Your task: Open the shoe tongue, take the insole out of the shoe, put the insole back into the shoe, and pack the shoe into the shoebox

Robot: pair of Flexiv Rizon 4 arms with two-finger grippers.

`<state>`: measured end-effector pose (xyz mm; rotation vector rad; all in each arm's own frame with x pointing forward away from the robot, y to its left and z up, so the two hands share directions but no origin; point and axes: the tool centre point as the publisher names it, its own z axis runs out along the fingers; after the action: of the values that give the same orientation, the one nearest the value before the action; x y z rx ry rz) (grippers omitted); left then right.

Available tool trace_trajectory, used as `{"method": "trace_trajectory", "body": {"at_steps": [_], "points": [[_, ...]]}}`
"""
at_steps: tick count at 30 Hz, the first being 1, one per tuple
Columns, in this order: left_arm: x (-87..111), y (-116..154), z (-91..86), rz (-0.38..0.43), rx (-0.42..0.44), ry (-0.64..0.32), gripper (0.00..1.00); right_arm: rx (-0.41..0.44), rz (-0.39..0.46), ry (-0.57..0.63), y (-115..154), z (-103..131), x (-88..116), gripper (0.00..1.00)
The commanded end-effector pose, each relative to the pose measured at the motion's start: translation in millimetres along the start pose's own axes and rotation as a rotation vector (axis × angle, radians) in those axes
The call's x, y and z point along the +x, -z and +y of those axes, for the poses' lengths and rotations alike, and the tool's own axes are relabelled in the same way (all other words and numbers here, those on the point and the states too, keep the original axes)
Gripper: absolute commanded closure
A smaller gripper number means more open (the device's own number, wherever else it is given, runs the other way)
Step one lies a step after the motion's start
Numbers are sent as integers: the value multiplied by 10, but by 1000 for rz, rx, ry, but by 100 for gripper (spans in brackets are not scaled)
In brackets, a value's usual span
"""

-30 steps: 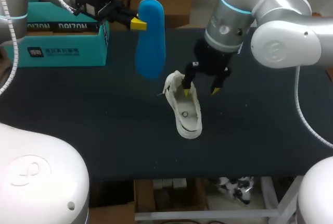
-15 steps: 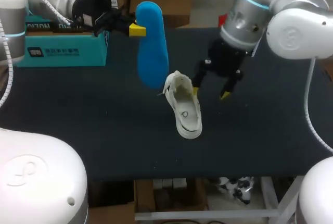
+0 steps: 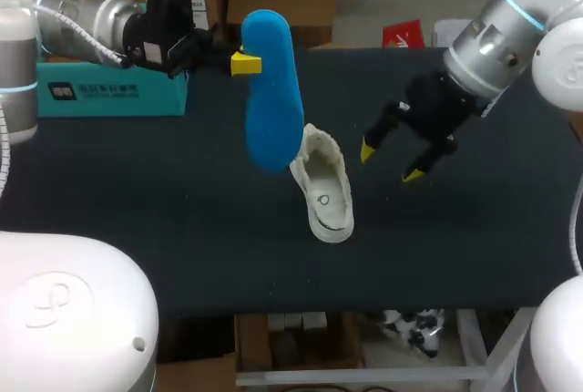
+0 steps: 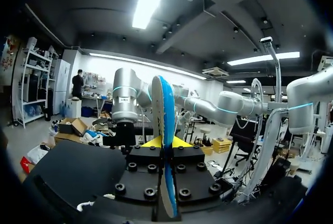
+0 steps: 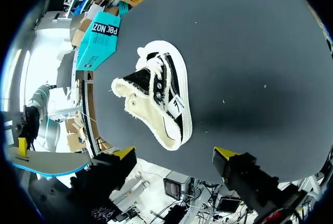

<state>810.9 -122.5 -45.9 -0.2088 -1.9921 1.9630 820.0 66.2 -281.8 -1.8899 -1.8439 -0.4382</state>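
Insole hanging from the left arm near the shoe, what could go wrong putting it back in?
1. The left jaws grip the insole only near its upper end, so the long hanging part may swing or bend and miss the opening.
2. The shoe lies unheld, with the right jaws open and off to its side, so a push from the insole could shove or tip it.

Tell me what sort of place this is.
Likely a robotics lab workbench: the robot's left end effector holds a blue insole by a white shoe on a dark table, the right end effector is open nearby, and a teal shoebox sits at the far edge.
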Motion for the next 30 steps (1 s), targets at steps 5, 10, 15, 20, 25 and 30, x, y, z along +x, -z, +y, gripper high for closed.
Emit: {"method": "trace_trajectory", "body": {"at_steps": [5, 10, 15, 20, 25, 30], "points": [[-25, 29, -43, -95, 14, 16, 100, 169, 255, -293, -105, -55, 62, 0], [-82, 27, -74, -84, 14, 38, 100, 139, 269, -247, -26, -162, 193, 0], [-128, 45, -116, -53, 12, 73, 100, 139, 269, -247, -26, -162, 193, 0], [-177, 86, -150, -30, 17, 97, 100, 178, 283, -295, -31, -152, 219, 0], [-191, 100, -141, -30, 17, 100, 100, 317, 556, -674, -65, -174, 251, 0], [-213, 99, -121, -21, 12, 107, 100, 340, 603, -611, -10, -237, 382, 0]]}}
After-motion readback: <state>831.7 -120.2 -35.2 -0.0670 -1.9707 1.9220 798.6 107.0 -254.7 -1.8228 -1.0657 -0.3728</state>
